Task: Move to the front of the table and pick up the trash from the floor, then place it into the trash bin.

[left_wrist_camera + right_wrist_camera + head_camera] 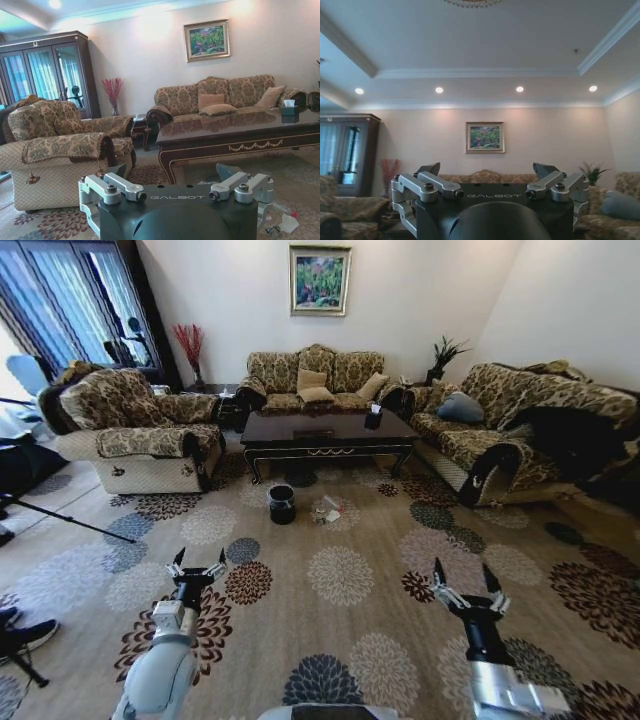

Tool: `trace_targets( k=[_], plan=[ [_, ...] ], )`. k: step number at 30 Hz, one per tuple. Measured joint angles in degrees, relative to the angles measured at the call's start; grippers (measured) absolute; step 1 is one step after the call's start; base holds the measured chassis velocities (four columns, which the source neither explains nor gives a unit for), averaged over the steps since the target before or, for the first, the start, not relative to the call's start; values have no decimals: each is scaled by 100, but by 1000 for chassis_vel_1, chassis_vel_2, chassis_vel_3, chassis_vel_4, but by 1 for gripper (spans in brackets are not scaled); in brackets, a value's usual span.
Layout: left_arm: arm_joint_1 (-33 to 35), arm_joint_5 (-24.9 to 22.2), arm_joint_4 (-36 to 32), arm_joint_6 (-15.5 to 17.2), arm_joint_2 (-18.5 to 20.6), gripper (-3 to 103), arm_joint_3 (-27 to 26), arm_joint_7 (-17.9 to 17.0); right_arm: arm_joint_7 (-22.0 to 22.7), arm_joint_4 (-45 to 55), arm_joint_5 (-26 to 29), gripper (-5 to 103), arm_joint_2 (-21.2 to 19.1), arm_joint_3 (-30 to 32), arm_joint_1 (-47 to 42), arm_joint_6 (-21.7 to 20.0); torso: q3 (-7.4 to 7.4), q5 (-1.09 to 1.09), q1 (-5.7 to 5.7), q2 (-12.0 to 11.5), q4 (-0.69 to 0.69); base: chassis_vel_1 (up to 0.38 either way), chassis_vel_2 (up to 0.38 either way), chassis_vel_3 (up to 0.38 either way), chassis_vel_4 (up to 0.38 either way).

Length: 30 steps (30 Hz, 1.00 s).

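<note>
Both grippers are hanging open and empty above the floor (340, 530), a beige carpet printed with round floral medallions in brown, navy, grey and cream. I am holding my left gripper (198, 570) low on my left side, its slim silver fingers spread in a V over a brown medallion, the pale, rounded forearm behind it running back toward me. My right gripper (467, 585) is sitting on my right side, dark fingers splayed wide, its black wrist leading down to a grey metal forearm. Both arms are reaching straight forward, side by side and well apart. Ahead of me, well beyond both grippers, the table (327, 435) is standing between three floral-patterned sofas: a low rectangle of glossy dark wood with gold scroll trim on its apron and curved legs. In front of it, the trash bin (281, 504), small, round and black with a clear liner folded over its rim, is standing on the carpet. Just beside the bin, on my right of it, the trash (328, 510) is lying in a small cluster of pale crumpled scraps and clear plastic. From my left wrist, a red-capped clear bottle and white paper are showing on the carpet past my open fingers, near the table's front edge.
</note>
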Motion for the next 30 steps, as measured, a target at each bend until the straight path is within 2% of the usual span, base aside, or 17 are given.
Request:
trace_targets(
  k=[3,4,6,8,9,11,13,16,19,21,24,25,26,27,28,29,30],
  plan=[
    [17,105,46,-5,-40,100,65,0,927,23,-949,100,34,-48,137,-361,0,0,0,0,1,0,0,0,0],
    [17,105,46,-5,-40,100,65,0,927,23,-949,100,34,-48,137,-361,0,0,0,0,1,0,0,0,0],
    [51,162,65,-19,-49,100,106,2,1450,6,-1189,100,19,-75,235,-858,1,0,1,0,1,0,0,0,0],
    [59,185,69,-27,-54,100,109,3,1744,-41,-910,100,-68,-141,385,-1256,0,0,0,0,0,0,0,0,0],
    [59,185,69,-27,-54,100,109,3,1744,-41,-910,100,-68,-141,385,-1256,0,0,0,0,0,0,0,0,0],
    [59,216,105,-31,-57,100,107,0,1760,-366,-519,100,-224,-123,680,-1290,0,0,0,0,1,0,0,0,0],
    [74,279,160,-48,-65,100,108,-6,1516,-934,-166,100,-403,-37,992,-1072,1,1,1,0,2,0,0,0,0],
    [102,342,182,-66,-84,100,108,-10,1397,-1515,56,100,-534,6,1228,-885,1,2,1,0,2,0,0,0,0],
    [145,402,182,-69,-105,100,101,-14,1495,-2206,-18,100,-596,10,1483,-332,0,2,0,0,0,0,0,0,0],
    [155,418,180,-69,-111,100,89,-20,1542,-2363,-119,100,-595,11,1583,-255,0,2,0,0,0,0,0,0,0],
    [162,443,179,-69,-131,100,58,-38,1880,-2591,-335,100,-596,-68,1853,-318,1,0,1,0,0,0,0,0,0],
    [159,447,183,-69,-142,100,51,-42,2114,-2665,-592,100,-606,-108,2003,-400,0,0,0,0,0,0,0,0,0],
    [159,447,183,-69,-142,100,51,-42,2114,-2665,-592,100,-606,-108,2003,-400,0,0,0,0,0,0,0,0,0],
    [152,451,197,-69,-162,100,36,-50,2395,-2726,-887,100,-628,-149,2203,-564,0,1,0,0,1,0,0,0,0],
    [140,451,213,-68,-183,100,25,-53,2463,-2736,-941,100,-649,-157,2332,-682,1,1,1,0,3,0,0,0,0],
    [126,451,224,-67,-205,100,12,-54,2466,-2705,-860,100,-675,-152,2440,-819,1,0,1,0,3,0,0,0,0],
    [98,444,233,-61,-230,100,-16,-55,2461,-2567,-553,100,-698,-108,2544,-1074,1,1,1,-1,2,0,0,0,0]
  ],
)
